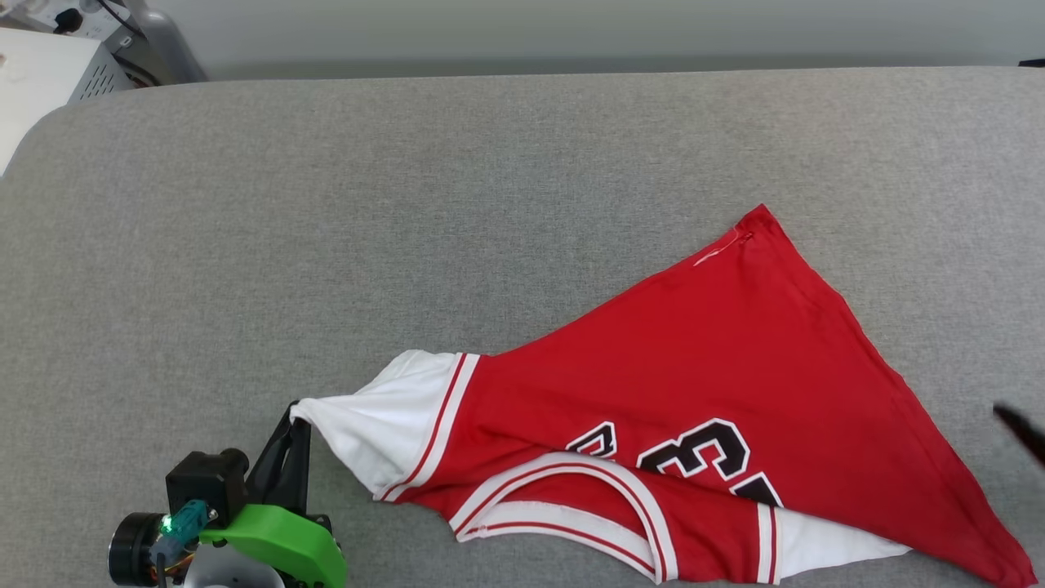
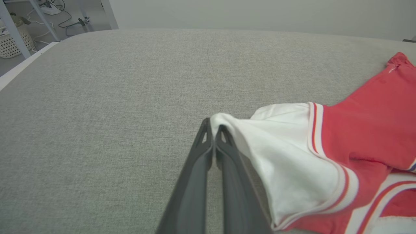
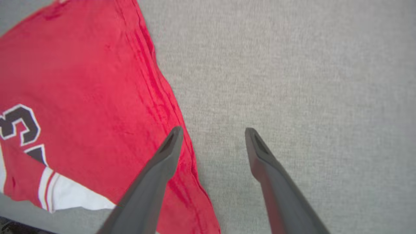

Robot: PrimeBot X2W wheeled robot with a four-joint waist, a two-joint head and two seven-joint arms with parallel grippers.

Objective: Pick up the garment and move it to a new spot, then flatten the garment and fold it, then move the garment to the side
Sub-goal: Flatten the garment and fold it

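Fingers of the left gripper (image 2: pixel 213 125) pressed together on the tip of the white sleeve (image 2: pixel 286 152), drawing it to a point at the near left of the grey counter (image 1: pixel 245 204). Rightward from that pinch, the garment (image 1: pixel 718 359) lying flat but skewed, long axis left to right along the near side, one red corner (image 1: pixel 759 214) peaked toward the far side, print partly covered by the striped collar trim (image 1: pixel 563 490). Far right: fingers of the right gripper (image 3: pixel 213 131) spread wide, holding nothing, one tip over the red side edge (image 3: pixel 169 107), the other over bare counter. Probably next: grip that edge, right arm nearer, then pull outward to flatten
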